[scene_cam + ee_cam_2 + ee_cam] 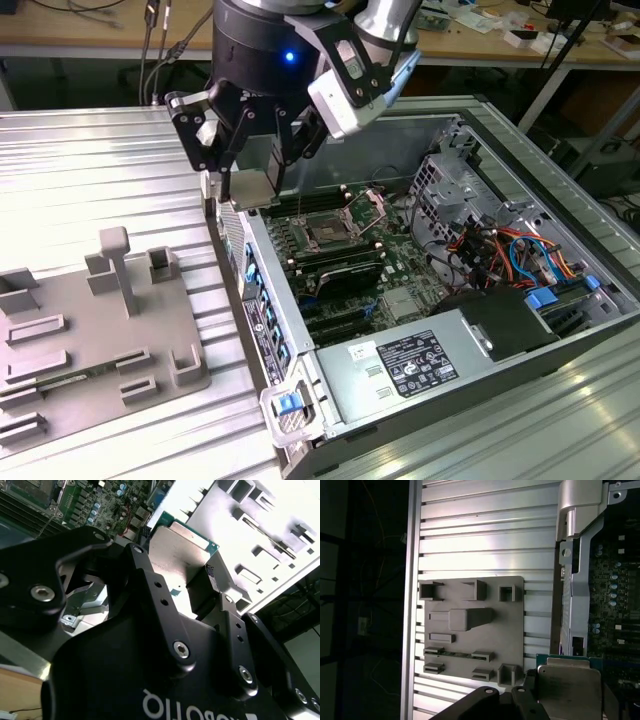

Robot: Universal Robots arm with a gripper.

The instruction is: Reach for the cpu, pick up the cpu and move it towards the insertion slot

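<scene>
My gripper [252, 188] is shut on the cpu [256, 186], a thin square chip with a silvery top plate, pinched by two opposite edges between the black fingers [222, 180]. It hangs in the air over the open computer case's wall nearest the tray. Both wrist views show the cpu [175, 550] [567, 687] close up, with its green rim visible between the gripper [180, 577] [567, 697] fingers. The insertion slot [330, 233], a square socket with a dark centre and a raised metal frame, lies on the green board, below the cpu and toward the exterior view's right.
A grey plastic tray [85, 310] [470, 640] with raised holders lies on the ribbed metal table at the exterior view's left; a memory stick [462, 654] rests in it. Inside the case [470, 340] are black memory slots, a drive cage, cables and a power supply.
</scene>
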